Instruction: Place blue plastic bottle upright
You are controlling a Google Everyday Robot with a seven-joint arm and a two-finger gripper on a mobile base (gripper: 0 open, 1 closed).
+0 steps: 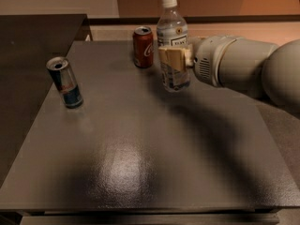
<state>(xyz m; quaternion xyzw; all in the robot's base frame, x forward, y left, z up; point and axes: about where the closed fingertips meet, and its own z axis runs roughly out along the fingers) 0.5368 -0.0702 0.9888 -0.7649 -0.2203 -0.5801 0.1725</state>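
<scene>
Tan finger pads (171, 60) are closed narrowly against the middle of the small clear, pale bluish plastic bottle (172, 32), one pad lying across the side that faces the camera, just below the white label with its black text patch. The other finger is hidden behind the bottle. The two-finger gripper (167, 59) reaches in from the right at the far side of the table, at the end of the thick pale grey robot arm (234, 64), which stretches level above the right part of the surface.

The bottle stands upright in that grip, white screw cap at the top and its base down at the dark grey matte tabletop (140, 149); whether the base rests on the surface or sits just above it cannot be told. The lower body looks see-through, and what it holds cannot be made out.

Just beside the bottle, to its left and a little farther back, the red cola can (143, 47) stands upright, apart from it. Well apart, near the left edge, the slim blue-and-silver energy drink can (65, 82) stands with a dark opening in its top; its contents are not visible.
</scene>
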